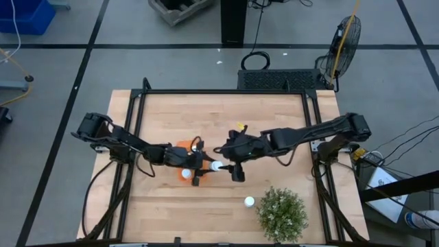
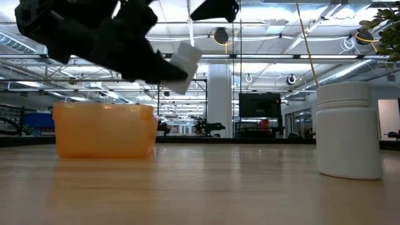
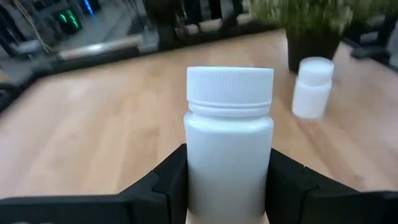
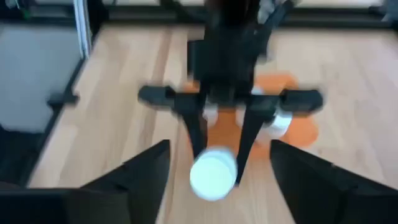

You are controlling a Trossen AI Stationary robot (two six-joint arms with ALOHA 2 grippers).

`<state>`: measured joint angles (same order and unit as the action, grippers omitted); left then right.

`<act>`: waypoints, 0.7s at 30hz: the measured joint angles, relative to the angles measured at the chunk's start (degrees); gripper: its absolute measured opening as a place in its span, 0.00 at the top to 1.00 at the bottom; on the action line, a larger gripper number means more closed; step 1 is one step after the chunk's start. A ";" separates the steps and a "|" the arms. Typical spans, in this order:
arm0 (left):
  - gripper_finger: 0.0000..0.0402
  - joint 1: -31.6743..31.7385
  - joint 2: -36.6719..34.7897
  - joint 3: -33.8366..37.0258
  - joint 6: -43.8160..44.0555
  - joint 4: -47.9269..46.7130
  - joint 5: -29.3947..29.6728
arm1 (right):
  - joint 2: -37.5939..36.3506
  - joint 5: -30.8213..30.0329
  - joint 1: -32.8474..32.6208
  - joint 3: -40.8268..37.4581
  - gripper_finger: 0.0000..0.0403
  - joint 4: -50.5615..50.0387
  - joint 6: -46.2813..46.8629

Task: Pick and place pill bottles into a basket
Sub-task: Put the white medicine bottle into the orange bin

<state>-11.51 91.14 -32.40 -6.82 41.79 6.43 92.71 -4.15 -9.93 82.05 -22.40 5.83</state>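
The left tool [image 3: 227, 186] pinches a pill bottle [image 3: 229, 143] beside the orange basket [image 1: 182, 159]. The right tool [image 4: 217, 186] faces it — fingers spread. Another bottle [image 1: 250, 202] stands by the plant [image 1: 282, 214].

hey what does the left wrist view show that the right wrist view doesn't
Only the left wrist view shows the green bushy plant and a loose white pill bottle standing beside it. Only the right wrist view shows the bright orange basket, with bottles inside, and the open right gripper. Both show the white capped bottle clamped in the left gripper.
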 joint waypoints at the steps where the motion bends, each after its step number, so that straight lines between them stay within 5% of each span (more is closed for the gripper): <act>1: 0.61 0.02 -0.03 0.00 0.06 -0.02 -0.10 | -0.30 -0.10 0.00 0.08 0.31 0.31 0.32; 6: 0.61 0.13 -0.42 -0.24 0.77 0.92 0.71 | -1.63 -0.50 0.09 -0.14 0.25 -0.70 0.99; 14: 0.61 0.38 -0.51 -0.35 -0.60 1.98 0.94 | -2.96 -0.67 0.07 -2.15 0.32 -0.85 1.10; 21: 0.61 2.58 -0.51 9.93 0.34 23.34 0.24 | -3.37 -0.76 0.22 -3.81 0.37 -0.97 1.66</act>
<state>-8.93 90.63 -22.47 -6.47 65.13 6.67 89.34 -4.91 -9.72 78.24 -23.37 7.49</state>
